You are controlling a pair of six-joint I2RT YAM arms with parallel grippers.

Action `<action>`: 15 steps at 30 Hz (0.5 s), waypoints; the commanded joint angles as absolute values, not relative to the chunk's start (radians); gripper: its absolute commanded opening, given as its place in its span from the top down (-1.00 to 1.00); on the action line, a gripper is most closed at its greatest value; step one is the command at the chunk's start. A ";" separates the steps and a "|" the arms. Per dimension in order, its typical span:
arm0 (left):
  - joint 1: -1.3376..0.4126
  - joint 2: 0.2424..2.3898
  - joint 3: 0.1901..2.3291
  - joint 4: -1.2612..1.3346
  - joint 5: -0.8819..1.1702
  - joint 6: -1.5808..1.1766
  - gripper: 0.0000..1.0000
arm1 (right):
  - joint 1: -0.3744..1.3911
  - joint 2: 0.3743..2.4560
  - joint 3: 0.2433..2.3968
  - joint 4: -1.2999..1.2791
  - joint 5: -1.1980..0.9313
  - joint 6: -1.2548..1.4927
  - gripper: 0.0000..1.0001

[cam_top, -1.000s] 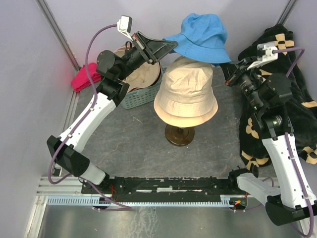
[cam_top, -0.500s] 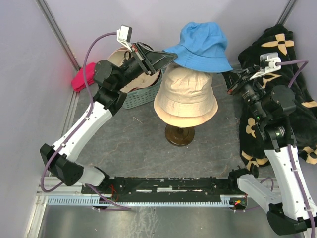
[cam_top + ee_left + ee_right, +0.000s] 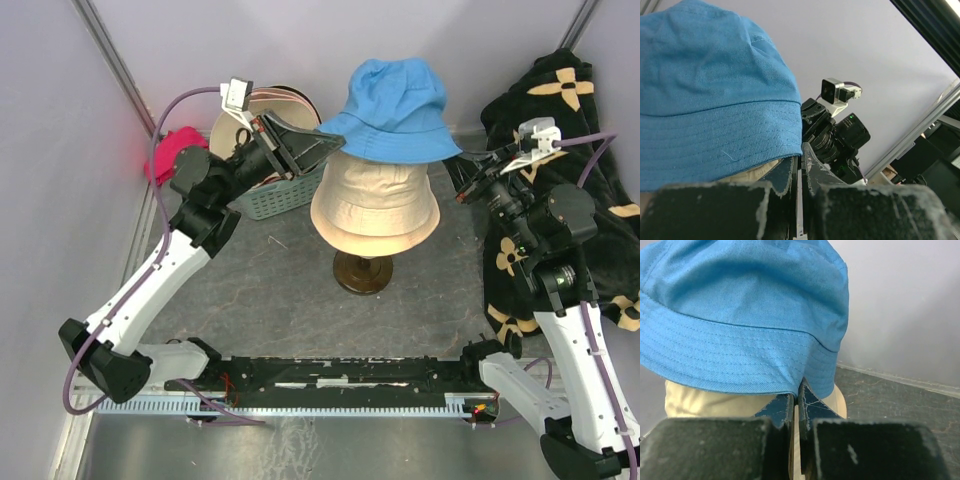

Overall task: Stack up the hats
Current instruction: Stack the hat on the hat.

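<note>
Item 1: blue hat (image 3: 393,108), a soft bucket hat, is held level between the two arms at the far middle of the table (image 3: 260,290), directly over the crown of item 2; whether the two are touching cannot be told. Its brim is pinched at the left edge by the left gripper (image 3: 335,145), whose jaws are seen in the left wrist view (image 3: 799,165) pressed together on the blue fabric (image 3: 710,100). The opposite edge of the brim is pinched by the right gripper (image 3: 455,168); in the right wrist view its jaws (image 3: 796,396) are closed on the hem of the hat (image 3: 740,315), with pale fabric (image 3: 715,402) showing just beneath. Item 2: cream hat (image 3: 375,205), mounted upright on a stand with a dark round base (image 3: 362,272), near the centre of the table. Item 3: teal basket (image 3: 285,190), set left of the stand, partly hidden by the left arm; pale hats in the basket (image 3: 290,103) are seen, their number not discernible. Item 4: black cloth (image 3: 590,130) with beige flower marks, draped along the right side behind the right arm. Item 5: magenta cloth (image 3: 170,155), bunched at the left wall, beside the basket.
</note>
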State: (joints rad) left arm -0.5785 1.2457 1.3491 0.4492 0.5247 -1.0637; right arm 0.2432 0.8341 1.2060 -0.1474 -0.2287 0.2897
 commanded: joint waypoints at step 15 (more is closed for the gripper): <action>-0.543 0.976 1.216 0.595 0.447 -1.028 0.95 | 0.193 0.718 1.094 -0.183 0.042 0.239 0.97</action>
